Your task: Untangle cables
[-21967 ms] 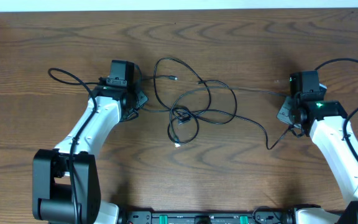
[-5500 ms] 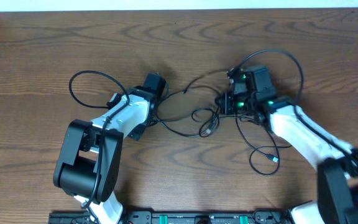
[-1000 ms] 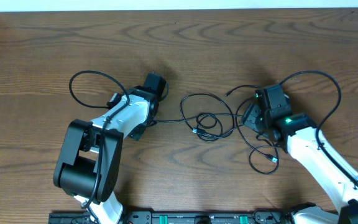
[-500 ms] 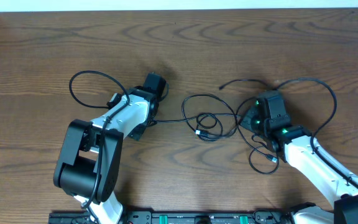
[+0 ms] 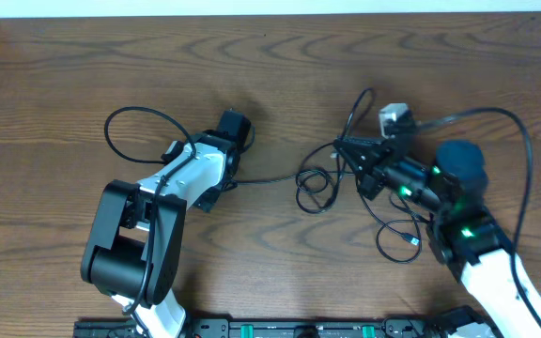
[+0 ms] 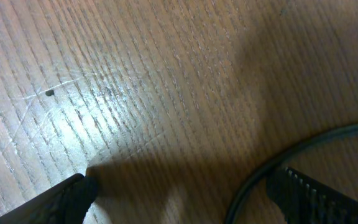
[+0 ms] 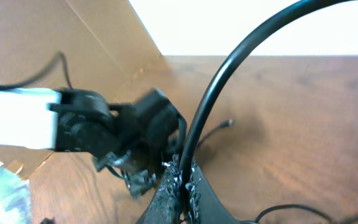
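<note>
The cables [image 5: 322,188] lie a little right of centre in the overhead view, on the desk [image 5: 83,66]. They form a small knot of overlapping black loops, with 1 strand running left toward the left arm and another loop with a plug [image 5: 412,241] at the lower right. The right hand [image 7: 182,177] is clenched on 1 black strand, which arcs from its fingers toward the upper right of the wrist view. The left hand [image 6: 182,183] is released, fingers spread wide just over the desk. A strand curves between them, close to the finger at the frame's lower right, ungripped. I judge the work partway: some lengths lie stretched out, but the central loops cross and need separating.
</note>
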Robot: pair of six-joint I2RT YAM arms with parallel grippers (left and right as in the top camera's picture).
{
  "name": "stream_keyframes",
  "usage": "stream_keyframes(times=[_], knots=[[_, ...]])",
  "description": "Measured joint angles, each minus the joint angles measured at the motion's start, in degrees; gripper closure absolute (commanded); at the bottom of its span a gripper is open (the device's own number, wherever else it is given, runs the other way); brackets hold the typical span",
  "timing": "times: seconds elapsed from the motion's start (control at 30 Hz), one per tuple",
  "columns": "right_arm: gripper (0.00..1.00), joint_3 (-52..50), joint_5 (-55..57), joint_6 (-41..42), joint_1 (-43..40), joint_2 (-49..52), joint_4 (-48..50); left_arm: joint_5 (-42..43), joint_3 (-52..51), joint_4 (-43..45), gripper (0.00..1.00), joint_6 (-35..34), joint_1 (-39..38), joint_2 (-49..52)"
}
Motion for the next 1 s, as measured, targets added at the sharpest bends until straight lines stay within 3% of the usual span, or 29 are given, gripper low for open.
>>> stream_keyframes(times=[0.4, 0.5, 0.6, 0.7, 0.9, 1.0], knots=[[0.99, 0.0, 4.5, -2.7, -5.4, -13.7, -2.4, 0.3, 0.0, 0.0, 0.05, 0.5, 0.0, 0.0], [0.99, 0.0, 4.8, -2.9, -5.4, -13.2, -3.8, 2.2, -0.1, 2.9, 0.05, 6.9, 0.2, -0.1], [0.99, 0.0, 5.9, -2.9, -5.4, -11.7, -5.3, 12.8, 0.1, 12.8, 0.05, 24.8, 0.1, -1.1], [0.99, 0.0, 8.8, -2.8, -5.4, -9.9, -7.7, 27.6, 0.4, 16.9, 0.05, 39.2, -0.9, -1.2], [0.99, 0.0, 13.6, -1.9, -5.6, -6.8, -9.4, 55.9, -0.3, 19.6, 0.05, 57.4, -2.4, 0.0], [0.99, 0.0, 14.7, -1.6, -5.7, -5.6, -9.4, 68.4, -0.8, 22.0, 0.05, 63.1, -3.5, 0.4]])
